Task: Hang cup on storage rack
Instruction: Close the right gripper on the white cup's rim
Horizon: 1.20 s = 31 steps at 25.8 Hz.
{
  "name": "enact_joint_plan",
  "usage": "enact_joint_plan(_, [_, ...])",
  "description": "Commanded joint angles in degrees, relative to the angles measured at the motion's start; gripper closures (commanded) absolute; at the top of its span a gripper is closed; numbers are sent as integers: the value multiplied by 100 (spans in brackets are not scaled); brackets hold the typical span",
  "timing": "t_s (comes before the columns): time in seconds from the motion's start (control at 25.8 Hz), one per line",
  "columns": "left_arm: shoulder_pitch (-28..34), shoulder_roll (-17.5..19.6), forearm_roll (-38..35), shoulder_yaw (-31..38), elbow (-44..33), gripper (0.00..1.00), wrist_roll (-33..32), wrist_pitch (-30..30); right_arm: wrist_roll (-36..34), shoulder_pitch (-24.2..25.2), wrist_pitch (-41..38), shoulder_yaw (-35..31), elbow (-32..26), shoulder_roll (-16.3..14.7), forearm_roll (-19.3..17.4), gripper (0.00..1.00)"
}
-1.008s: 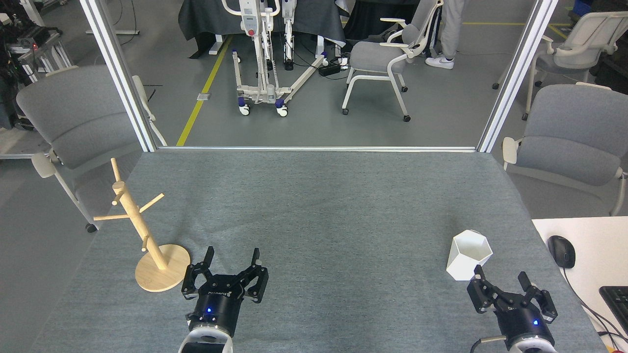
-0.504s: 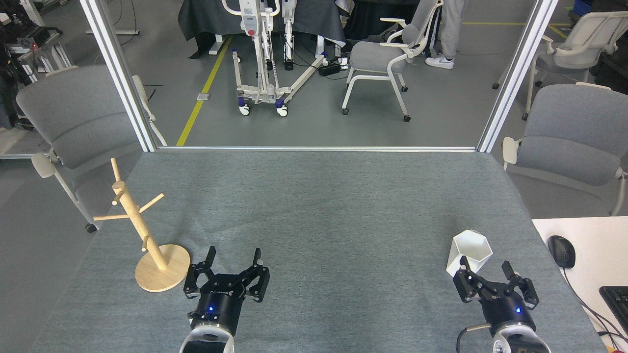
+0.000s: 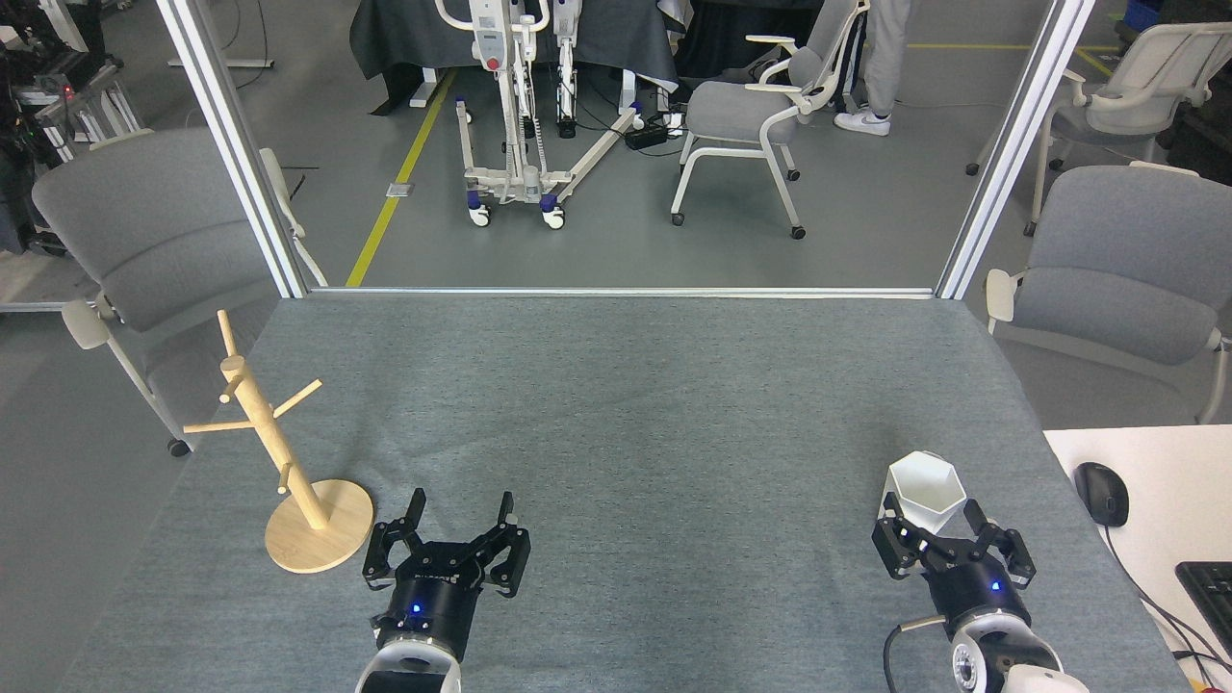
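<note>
A white faceted cup stands upright near the front right corner of the grey counter, its open hexagonal rim facing up — not yet lifted. The right end effector sits just at the cup's near side with its fingers spread, one tip on each flank of the lower body; whether they touch the cup is hard to say from this angle. No handle can be made out from here. Well apart, near the front left edge of the counter, the wooden storage rack stands on its round base with every peg bare. The left end effector hovers above the counter just beside that base, fingers spread and holding nothing. By the look of it the job is at its opening step: the grasp is not yet closed, and the lift, the carry across the counter and the hooking onto a peg all remain.
</note>
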Motion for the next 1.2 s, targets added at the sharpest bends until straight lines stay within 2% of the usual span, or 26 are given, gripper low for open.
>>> enact_joint_plan(0.0, [-1,0,0,0,26,1,3,2,13,7,6,5,11,-21,-2,1])
enact_joint_plan(0.62, [-9,-8,0,0,149,1,3,2,-49,-72,15,5,310,-30,-2,1])
enact_joint_plan(0.81, [-27,-8,0,0,202,1,3,2,-49,-292,15,23,503,-56,-2,1])
enact_joint_plan(1.16, [-36,-8,0,0,202,1,3,11,-49,-828,15,23,1189,-65,7,1])
